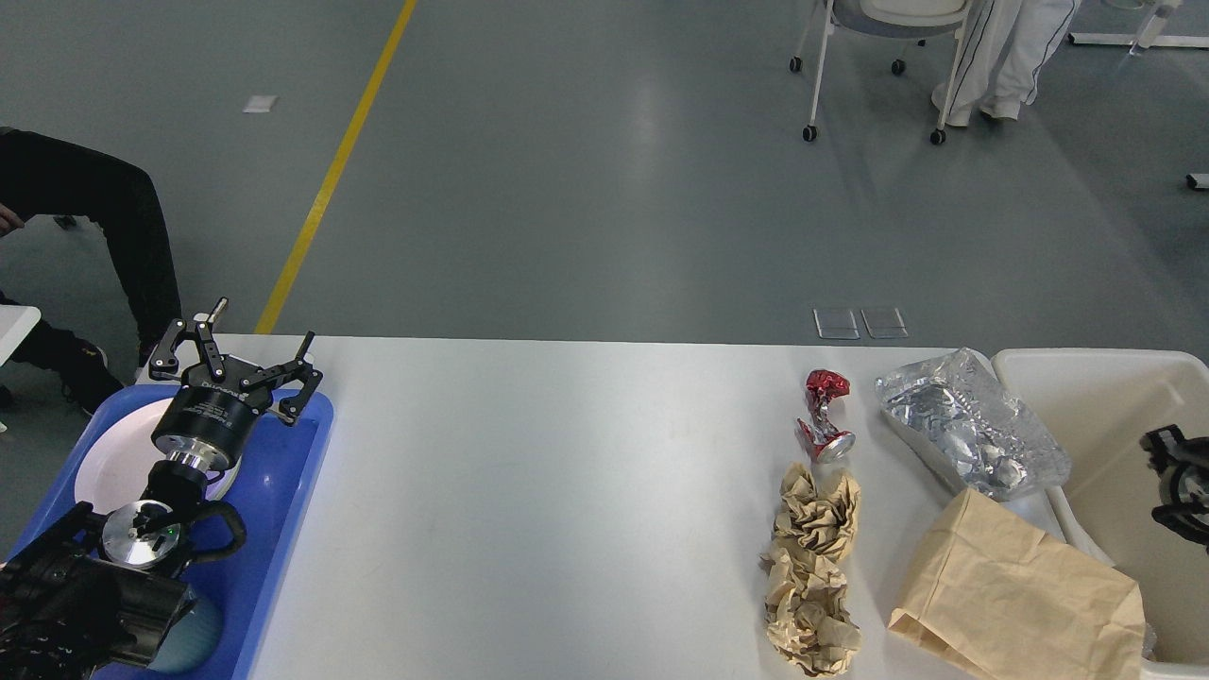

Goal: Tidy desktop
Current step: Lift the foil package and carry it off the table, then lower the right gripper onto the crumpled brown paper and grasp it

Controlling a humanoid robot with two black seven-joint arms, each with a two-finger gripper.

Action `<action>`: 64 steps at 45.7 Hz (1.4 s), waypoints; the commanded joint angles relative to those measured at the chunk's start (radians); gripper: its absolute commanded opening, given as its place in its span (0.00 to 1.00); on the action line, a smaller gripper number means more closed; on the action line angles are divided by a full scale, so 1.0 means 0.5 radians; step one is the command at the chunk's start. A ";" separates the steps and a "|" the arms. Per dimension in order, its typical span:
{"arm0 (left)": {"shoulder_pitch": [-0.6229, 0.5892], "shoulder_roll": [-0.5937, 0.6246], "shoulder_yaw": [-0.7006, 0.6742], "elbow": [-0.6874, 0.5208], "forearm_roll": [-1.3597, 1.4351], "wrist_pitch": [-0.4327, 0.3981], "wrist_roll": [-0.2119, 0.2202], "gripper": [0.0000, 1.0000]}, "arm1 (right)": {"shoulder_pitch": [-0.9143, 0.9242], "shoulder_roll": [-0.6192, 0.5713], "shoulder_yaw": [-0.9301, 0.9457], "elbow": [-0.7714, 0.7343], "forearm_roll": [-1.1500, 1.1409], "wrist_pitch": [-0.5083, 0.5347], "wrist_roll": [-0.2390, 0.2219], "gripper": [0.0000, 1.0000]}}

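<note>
The white desktop [567, 491] spans the view. On its right part lie a crushed red can [824, 416], a strip of crumpled brown paper [812, 567], a crumpled silver foil bag [973, 434] and a flat brown paper bag [1020, 595]. My left gripper [247, 342] is open and empty above the far end of the blue tray [293, 491], which holds a white plate [109, 467]. My right gripper [1176, 482] is dark and cut off at the right edge, over the cream-white bin [1086, 378].
The foil bag leans on the bin's left rim and the paper bag overlaps its near corner. A grey-blue round object [196, 637] sits in the tray under my left arm. A seated person [104, 227] is far left, a wheeled chair [878, 57] far back.
</note>
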 commanded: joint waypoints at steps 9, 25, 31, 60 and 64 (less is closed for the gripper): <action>0.000 0.000 0.002 0.000 0.000 0.000 0.000 0.96 | 0.843 0.094 -0.137 0.624 -0.720 0.252 -0.003 1.00; 0.000 0.000 -0.001 0.000 0.000 0.000 0.000 0.96 | 1.769 0.033 -0.266 1.489 -0.837 0.973 -0.021 1.00; 0.000 0.000 -0.001 0.000 0.000 0.000 0.000 0.96 | 2.061 -0.115 -0.346 1.781 -0.840 1.148 -0.021 1.00; 0.000 0.003 -0.001 0.000 0.000 0.000 0.000 0.96 | 1.660 -0.124 -0.392 1.874 -0.957 1.057 -0.025 1.00; 0.000 0.000 -0.001 0.000 0.000 0.000 0.000 0.96 | 1.445 -0.032 -0.392 1.788 -0.957 0.888 -0.025 1.00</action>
